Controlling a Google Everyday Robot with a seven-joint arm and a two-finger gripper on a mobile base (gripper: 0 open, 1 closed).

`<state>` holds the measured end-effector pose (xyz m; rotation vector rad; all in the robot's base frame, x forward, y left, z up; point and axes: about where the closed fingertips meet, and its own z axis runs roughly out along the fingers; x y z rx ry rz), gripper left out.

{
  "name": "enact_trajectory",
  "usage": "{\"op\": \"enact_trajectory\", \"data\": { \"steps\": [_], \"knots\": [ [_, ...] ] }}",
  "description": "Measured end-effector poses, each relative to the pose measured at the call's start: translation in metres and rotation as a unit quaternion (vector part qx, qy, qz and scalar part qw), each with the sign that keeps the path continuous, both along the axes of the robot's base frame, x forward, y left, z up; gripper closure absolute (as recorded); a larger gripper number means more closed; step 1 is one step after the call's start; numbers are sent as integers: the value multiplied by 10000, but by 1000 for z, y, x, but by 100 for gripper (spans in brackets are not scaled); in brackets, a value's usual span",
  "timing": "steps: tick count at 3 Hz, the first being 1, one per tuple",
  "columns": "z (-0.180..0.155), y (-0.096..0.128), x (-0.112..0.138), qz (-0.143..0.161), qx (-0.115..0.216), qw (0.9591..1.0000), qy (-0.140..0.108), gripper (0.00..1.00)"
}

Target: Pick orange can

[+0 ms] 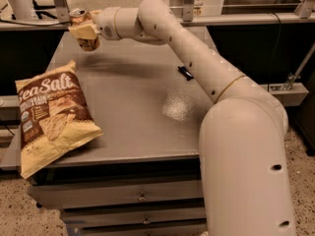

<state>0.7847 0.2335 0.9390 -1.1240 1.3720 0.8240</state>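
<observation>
Item 1: end effector (pixel 84 32), over the far left of the surface (pixel 138 107), closed around the orange can (pixel 89 44), whose silver top shows above the fingers.

Item 2: the can, slightly tilted. From the shadow under it, I judge it to be just off the surface.

Item 3: chip bag (pixel 49 117), near left, overhanging the edge, its top corner close to the can.

Item 4: small dark packet (pixel 185 73), right of centre, untouched.

Status, my reading: grasp made, and the can looks raised. All I have left is to confirm a secure, clear lift.
</observation>
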Motion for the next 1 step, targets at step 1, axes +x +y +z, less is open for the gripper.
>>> {"op": "enact_trajectory", "data": {
  "steps": [1],
  "knots": [
    [2, -1, 0, -6, 4, 10000, -10, 100]
  ]
}}
